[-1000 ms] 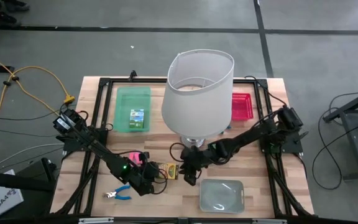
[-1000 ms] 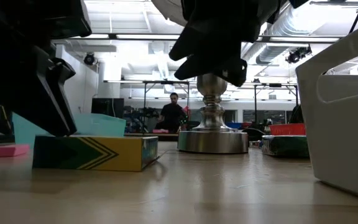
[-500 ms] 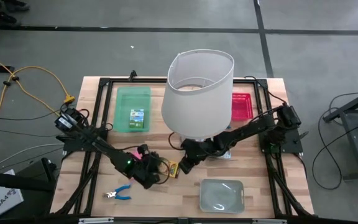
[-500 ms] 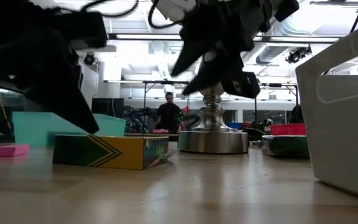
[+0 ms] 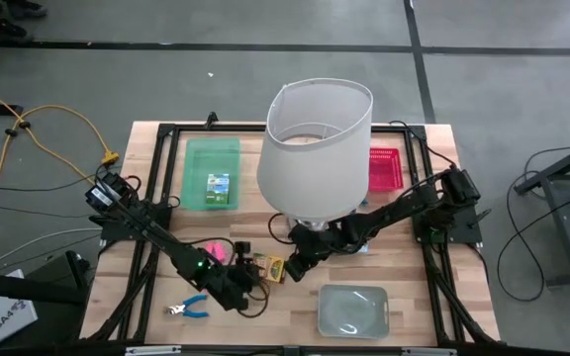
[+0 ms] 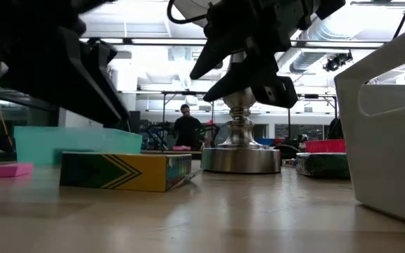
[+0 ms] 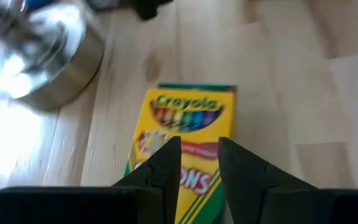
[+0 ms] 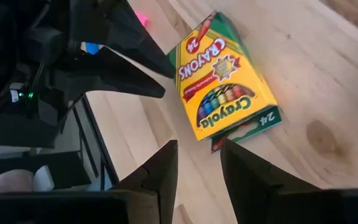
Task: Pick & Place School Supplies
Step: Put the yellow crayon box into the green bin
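Left claw [image 7: 197,163] is hovering low over the crayon box [image 7: 188,134], its two dark fingers parted by a narrow gap with nothing between them. Right claw [image 8: 197,163] is hanging just past the opposite end of that same box, fingers likewise slightly apart and gripping nothing. The crayon box is lying flat on the wooden tabletop [image 5: 285,307], yellow face up, between the two claws and near the lamp base [image 6: 240,156].

Looking at the containers: the green tray [image 5: 212,174] at the back left is holding a small printed box [image 5: 218,187]. The red tray [image 5: 385,168] is peeking out from behind the big white lampshade [image 5: 315,148]; its contents are too hidden to tell. The clear grey tray [image 5: 353,310] is sitting at the front edge, and nothing is showing inside it.

Both arms are reaching inward toward the middle of the tabletop, the left one stretching diagonally from its corner mount, the right one angling in beneath the lampshade. A pink eraser [image 5: 214,249] is lying just beside the left arm, and blue-handled pliers [image 5: 188,308] are resting near the front left.
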`<move>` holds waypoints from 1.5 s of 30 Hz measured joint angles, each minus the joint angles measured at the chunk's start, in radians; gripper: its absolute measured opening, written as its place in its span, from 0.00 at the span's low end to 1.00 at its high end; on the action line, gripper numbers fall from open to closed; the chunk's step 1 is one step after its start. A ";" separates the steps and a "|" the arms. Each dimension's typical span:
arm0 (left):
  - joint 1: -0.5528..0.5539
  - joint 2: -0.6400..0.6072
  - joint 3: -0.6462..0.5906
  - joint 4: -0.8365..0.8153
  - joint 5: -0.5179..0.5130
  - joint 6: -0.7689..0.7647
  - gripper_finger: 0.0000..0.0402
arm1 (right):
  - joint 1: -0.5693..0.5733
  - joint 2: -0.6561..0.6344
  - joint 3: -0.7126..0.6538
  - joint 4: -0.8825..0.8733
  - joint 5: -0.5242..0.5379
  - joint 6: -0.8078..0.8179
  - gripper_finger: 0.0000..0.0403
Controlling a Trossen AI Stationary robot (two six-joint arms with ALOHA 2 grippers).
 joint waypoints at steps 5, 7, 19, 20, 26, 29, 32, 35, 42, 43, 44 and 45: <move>0.033 0.000 0.000 0.001 0.071 0.063 0.25 | 0.016 0.000 0.000 0.035 0.001 0.012 0.28; 0.059 0.000 0.000 0.000 0.122 0.080 0.25 | 0.023 0.000 0.000 0.046 0.002 0.022 0.28; 0.197 0.006 -0.030 0.011 0.371 0.070 0.25 | 0.083 0.000 0.000 0.092 0.061 0.052 0.28; 0.198 0.012 -0.030 0.012 0.370 0.059 0.25 | 0.084 0.000 0.000 0.098 0.062 0.052 0.28; 0.213 0.065 -0.027 0.018 0.365 -0.064 0.25 | 0.090 0.000 0.000 0.116 0.081 0.053 0.28; 0.215 0.103 -0.027 0.018 0.357 -0.135 0.25 | 0.090 0.000 0.000 0.118 0.081 0.053 0.28; 0.210 0.121 -0.027 0.016 0.343 -0.197 0.25 | 0.089 0.000 0.000 0.103 0.083 0.054 0.28; 0.189 0.124 -0.026 0.001 0.300 -0.242 0.25 | 0.089 0.000 0.000 0.056 0.084 0.071 0.28; 0.150 0.115 -0.028 -0.074 0.196 -0.305 0.25 | 0.083 0.000 0.000 -0.037 0.102 0.082 0.28; 0.150 0.114 -0.028 -0.082 0.190 -0.315 0.25 | 0.082 0.000 0.000 -0.037 0.112 0.082 0.28; 0.149 0.114 -0.028 -0.088 0.182 -0.325 0.25 | 0.079 0.000 0.000 -0.037 0.121 0.083 0.28; 0.149 0.114 -0.028 -0.090 0.175 -0.333 0.25 | 0.075 0.000 0.000 -0.039 0.130 0.093 0.28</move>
